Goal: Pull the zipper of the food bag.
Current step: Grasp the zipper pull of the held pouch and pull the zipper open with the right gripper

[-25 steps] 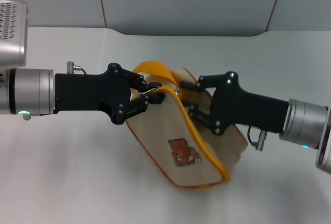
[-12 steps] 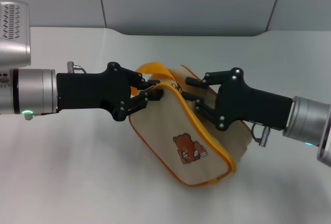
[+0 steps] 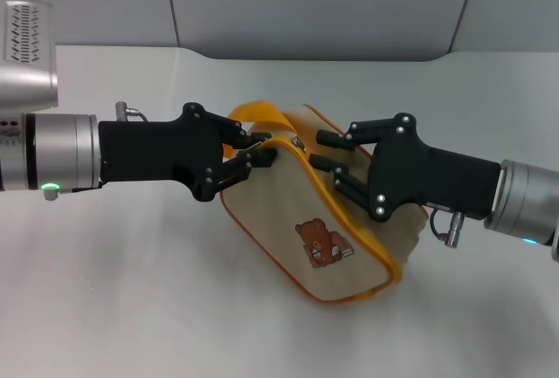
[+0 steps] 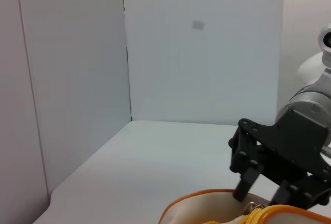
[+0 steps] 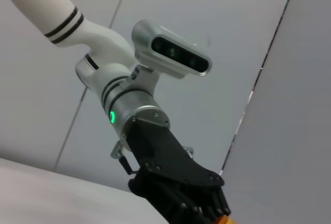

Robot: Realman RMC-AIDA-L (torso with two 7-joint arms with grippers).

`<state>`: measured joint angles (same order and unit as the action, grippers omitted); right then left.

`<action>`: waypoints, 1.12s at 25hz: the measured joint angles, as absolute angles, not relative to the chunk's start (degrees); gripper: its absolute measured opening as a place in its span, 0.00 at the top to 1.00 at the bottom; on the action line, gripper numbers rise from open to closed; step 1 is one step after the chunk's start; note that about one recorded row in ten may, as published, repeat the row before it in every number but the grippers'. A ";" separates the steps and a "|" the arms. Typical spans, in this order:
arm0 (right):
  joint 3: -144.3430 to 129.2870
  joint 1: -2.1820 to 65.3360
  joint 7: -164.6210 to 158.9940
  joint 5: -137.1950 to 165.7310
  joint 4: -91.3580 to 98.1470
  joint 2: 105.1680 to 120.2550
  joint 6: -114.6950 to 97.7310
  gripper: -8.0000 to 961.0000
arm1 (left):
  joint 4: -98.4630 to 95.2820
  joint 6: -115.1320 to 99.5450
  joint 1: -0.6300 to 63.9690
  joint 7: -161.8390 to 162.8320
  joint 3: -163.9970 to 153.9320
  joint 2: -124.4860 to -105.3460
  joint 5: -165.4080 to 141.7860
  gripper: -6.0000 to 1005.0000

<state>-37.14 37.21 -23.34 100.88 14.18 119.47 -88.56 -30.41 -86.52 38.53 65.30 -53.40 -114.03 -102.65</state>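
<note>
While the food bag (image 3: 327,221) lay tilted on the white table (image 3: 131,308) at the centre of the head view, I reached in at its upper end from both sides. My left gripper (image 3: 255,158) entered from the left of the frame, its fingers (image 3: 249,144) drawn in close on the bag's upper left corner, just under the yellow loop handle (image 3: 258,116). They appeared to pinch the orange-yellow rim there, though the exact contact was hidden by the black fingers. My right gripper (image 3: 323,151) entered from the right of the frame, its fingers (image 3: 330,139) spread apart, one above the other, their tips near the top of the bag. The zipper (image 3: 297,142), a small silver tab, sat on the yellow-orange track at the bag's upper edge, between the two grippers and just left of my right fingertips. I could not tell whether any finger touched it. The bear print (image 3: 321,244) faced the camera on the bag's lower side panel, lower centre of the frame.

In the left wrist view, my right gripper (image 4: 269,193) showed at the lower right, fingers apart above the bag's rim (image 4: 207,208), at the bottom edge. In the right wrist view, my left gripper (image 5: 201,211) showed at the bottom centre.
</note>
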 joint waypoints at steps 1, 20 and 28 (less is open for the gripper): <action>-37.79 37.33 -23.49 100.89 14.23 119.53 -88.40 0.78 | -30.41 -86.43 38.59 65.30 -53.48 -114.07 -102.66 0.86; -38.05 39.35 -23.09 100.68 11.88 119.80 -85.95 0.78 | -30.78 -87.50 38.29 65.00 -53.68 -114.27 -102.66 0.86; -38.15 39.02 -22.67 100.75 11.95 119.79 -86.17 0.92 | -30.62 -87.53 38.34 64.96 -53.71 -114.35 -102.66 0.86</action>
<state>-38.15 39.02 -22.67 100.75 11.95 119.79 -86.17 -30.62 -87.53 38.34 64.96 -53.71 -114.35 -102.66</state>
